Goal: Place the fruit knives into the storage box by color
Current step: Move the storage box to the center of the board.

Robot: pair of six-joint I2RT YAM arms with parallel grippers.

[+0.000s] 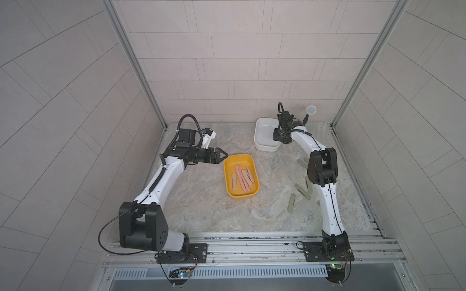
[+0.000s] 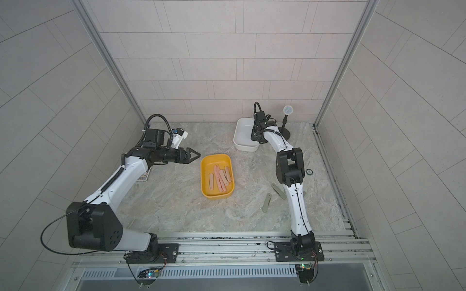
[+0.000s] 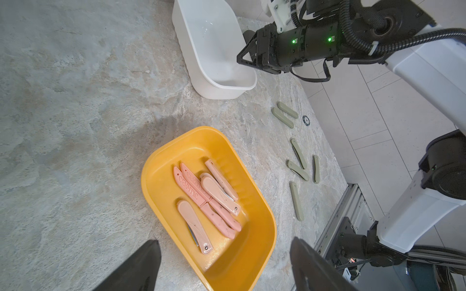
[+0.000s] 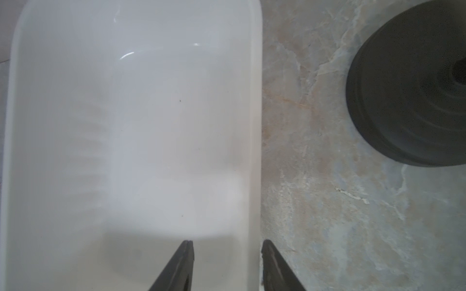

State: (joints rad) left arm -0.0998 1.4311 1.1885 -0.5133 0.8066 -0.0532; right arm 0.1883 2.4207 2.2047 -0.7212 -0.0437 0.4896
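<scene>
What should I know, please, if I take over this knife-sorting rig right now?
Left pincer: open, empty, near the yellow box.
Right pincer: jaws apart astride a wall of the empty white box, no knife held.
Done: the pink knives in view lie in the yellow box.
To do: six grey-green knives on the table by the right arm, bound for the white box.

Black-based lamp (image 2: 285,132), small printed card box (image 2: 143,176)
</scene>
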